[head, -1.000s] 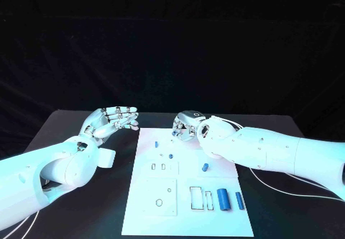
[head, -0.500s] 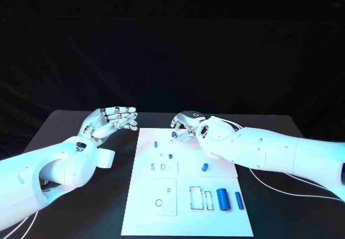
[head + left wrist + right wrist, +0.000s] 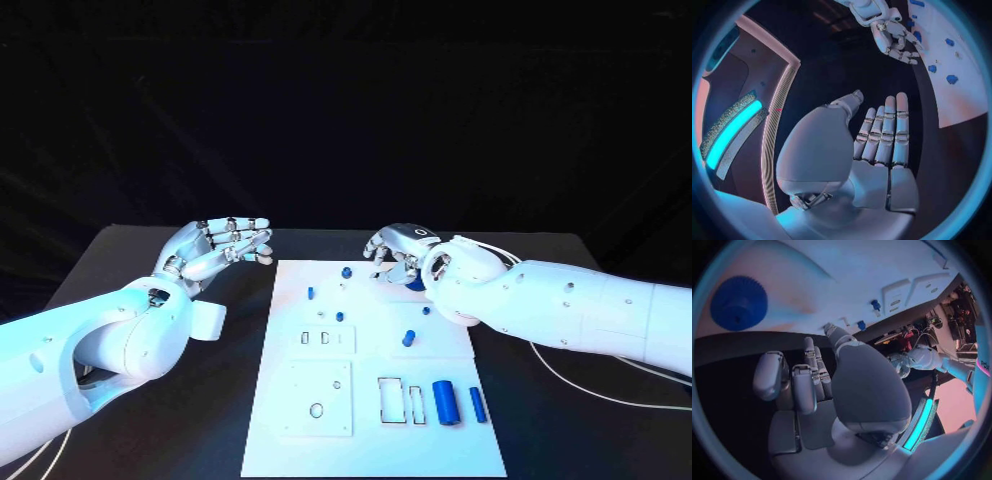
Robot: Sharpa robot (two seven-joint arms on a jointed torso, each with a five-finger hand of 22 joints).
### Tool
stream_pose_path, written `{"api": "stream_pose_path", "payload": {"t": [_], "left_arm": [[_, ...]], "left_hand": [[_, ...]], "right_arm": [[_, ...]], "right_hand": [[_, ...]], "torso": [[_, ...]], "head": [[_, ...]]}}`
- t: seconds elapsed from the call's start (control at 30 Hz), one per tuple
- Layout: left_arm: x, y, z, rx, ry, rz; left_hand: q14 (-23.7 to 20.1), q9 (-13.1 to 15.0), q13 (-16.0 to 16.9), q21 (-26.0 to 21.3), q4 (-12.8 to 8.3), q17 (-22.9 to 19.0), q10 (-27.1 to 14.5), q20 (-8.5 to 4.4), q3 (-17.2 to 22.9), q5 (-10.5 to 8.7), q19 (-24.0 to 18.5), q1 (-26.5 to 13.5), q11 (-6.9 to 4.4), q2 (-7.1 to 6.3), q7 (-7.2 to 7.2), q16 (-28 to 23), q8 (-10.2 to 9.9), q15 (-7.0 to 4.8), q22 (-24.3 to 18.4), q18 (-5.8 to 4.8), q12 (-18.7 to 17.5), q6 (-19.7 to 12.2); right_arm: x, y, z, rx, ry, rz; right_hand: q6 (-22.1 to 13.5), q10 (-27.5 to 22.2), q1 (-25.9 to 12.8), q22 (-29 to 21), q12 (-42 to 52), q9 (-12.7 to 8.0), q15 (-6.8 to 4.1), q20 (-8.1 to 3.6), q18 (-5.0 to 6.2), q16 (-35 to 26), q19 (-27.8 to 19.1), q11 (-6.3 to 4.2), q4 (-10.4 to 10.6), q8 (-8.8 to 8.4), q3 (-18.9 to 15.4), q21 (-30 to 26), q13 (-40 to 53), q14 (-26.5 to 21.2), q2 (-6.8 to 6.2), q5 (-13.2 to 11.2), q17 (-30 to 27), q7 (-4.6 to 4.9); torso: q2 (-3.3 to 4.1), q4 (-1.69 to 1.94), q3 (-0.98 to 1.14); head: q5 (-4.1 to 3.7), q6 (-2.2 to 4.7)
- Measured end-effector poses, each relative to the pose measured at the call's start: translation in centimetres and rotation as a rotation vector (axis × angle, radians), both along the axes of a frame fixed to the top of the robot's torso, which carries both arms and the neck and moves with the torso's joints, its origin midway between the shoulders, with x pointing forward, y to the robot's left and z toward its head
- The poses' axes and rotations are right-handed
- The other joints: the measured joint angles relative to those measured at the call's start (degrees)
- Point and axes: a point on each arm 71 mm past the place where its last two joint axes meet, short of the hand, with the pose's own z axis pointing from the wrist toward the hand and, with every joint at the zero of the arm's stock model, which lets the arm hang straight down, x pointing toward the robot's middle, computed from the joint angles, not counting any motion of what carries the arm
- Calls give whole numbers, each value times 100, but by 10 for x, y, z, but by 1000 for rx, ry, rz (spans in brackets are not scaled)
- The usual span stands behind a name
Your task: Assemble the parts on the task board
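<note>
Right hand (image 3: 401, 252) sits over the far right corner of the task board (image 3: 368, 440), fingers curled loosely down; right wrist view shows them part-folded with nothing between them, so I read it as empty. Just beside the fingertips on the board surface: a blue gear (image 3: 739, 303), flat, teeth round the rim, round so no long axis to align. It lies ahead of the palm, just inside the board's far edge line; in head view it peeks out blue right under the hand (image 3: 414, 283).

Left hand (image 3: 219, 243) is off the board, over bare black table (image 3: 159, 250) on its left side, fingers straight and apart, holding nothing. Well apart from the gear, so right hand is the obvious one for it.

Other parts nearer the robot than the right hand: small blue peg (image 3: 348, 270) near the far edge, another peg (image 3: 310, 293), a short one (image 3: 408, 337) mid-board, two long cylinders (image 3: 446, 401) lying with axes running toward the robot beside the rectangular slots.

Room: board edge and black table close behind the gear, open board on the near side. My guess: approach from above, not sliding it off the edge.
</note>
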Motion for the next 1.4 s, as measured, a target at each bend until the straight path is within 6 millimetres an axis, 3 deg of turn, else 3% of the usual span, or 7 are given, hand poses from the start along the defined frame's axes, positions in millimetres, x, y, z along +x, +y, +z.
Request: {"api": "stream_pose_path", "payload": {"t": [0.23, 0.27, 0.37, 0.5, 0.73, 0.83, 1.4], "left_arm": [[1, 1, 0, 1, 1, 2], [1, 2, 0, 1, 1, 2], [1, 2, -1, 2, 2, 3], [2, 1, -1, 2, 2, 2], [3, 0, -1, 1, 3, -1], [3, 0, -2, 0, 4, -3], [3, 0, -2, 0, 6, -5]], "left_hand": [[0, 0, 0, 0, 0, 0, 0, 0, 0, 0, 0, 0, 0, 0, 0, 0, 0, 0, 0, 0, 0, 0], [0, 0, 0, 0, 0, 0, 0, 0, 0, 0, 0, 0, 0, 0, 0, 0, 0, 0, 0, 0, 0, 0], [0, 1, 0, 0, 0, -1, 0, 0, 0, 0, 0, 0, 0, 0, 0, 0, 0, 0, -1, 0, 0, 0], [0, 1, 0, 0, 0, -1, 0, 0, 0, 0, 0, 0, 0, 0, 0, 0, 0, 0, -1, 0, 0, 0], [0, 1, 0, 0, 0, -1, 0, 0, 0, 0, 0, 0, 0, 0, 0, 0, 0, 0, -1, 0, 0, 0], [0, -4, 0, 0, 0, -1, 0, 0, 0, 0, 0, 0, 0, 0, 0, 0, 0, 0, -1, 0, 0, 0], [0, -3, 0, 0, 0, -2, 1, 0, 0, 0, 1, 1, 0, 0, 0, 0, 0, 0, -2, 0, 1, 0]], "right_arm": [[-12, -41, 16, 58, 23, -68], [-13, -46, 17, 64, 31, -80], [-14, -60, 16, 76, 63, -118], [-13, -71, 14, 83, 104, -150], [-6, -83, 9, 81, 158, -198], [-4, -83, 5, 81, 178, -205], [1, -83, -9, 64, 244, -221]], "right_hand": [[57, 891, -94, 357, 969, 46, -180, -127, -1, 121, 140, -106, 188, 217, -43, 247, 734, -7, -350, 0, 16, -86], [-15, 899, -82, 427, 1503, 93, -188, -160, -16, 161, 173, -171, 247, 313, -253, 299, 1252, 0, -338, 37, 16, -122], [-389, 880, 151, 704, 4858, 254, -187, -159, -141, 336, 285, -192, 599, 711, -969, 488, 4946, 0, -183, 102, 16, -88], [-616, 1515, 235, 758, 6567, 322, -124, -62, -141, 434, 382, -119, 821, 967, -1299, 645, 6742, -1, -155, 146, 16, -6], [-708, 1830, 263, 758, 7109, 355, -90, -11, -141, 476, 433, -52, 833, 1192, -1392, 774, 6908, -8, -127, 168, 15, 24], [-712, 1851, 244, 758, 7152, 362, -90, -32, -226, 501, 455, -70, 833, 1236, -1392, 775, 6908, -8, -108, 226, 15, 29], [-712, 1922, 269, 756, 7222, 367, -90, -12, -229, 499, 474, -82, 823, 1350, -1348, 825, 6907, -8, -28, 413, 13, 29]], "torso": [[-10, -36, 12], [-12, -44, 15], [-12, -64, 25], [-11, -82, 38], [-1, -96, 58], [1, -92, 58], [-6, -85, 43]], "head": [[-54, 20], [-60, 25], [-71, 34], [-76, 34], [-76, 32], [-74, 24], [-62, -32]]}}
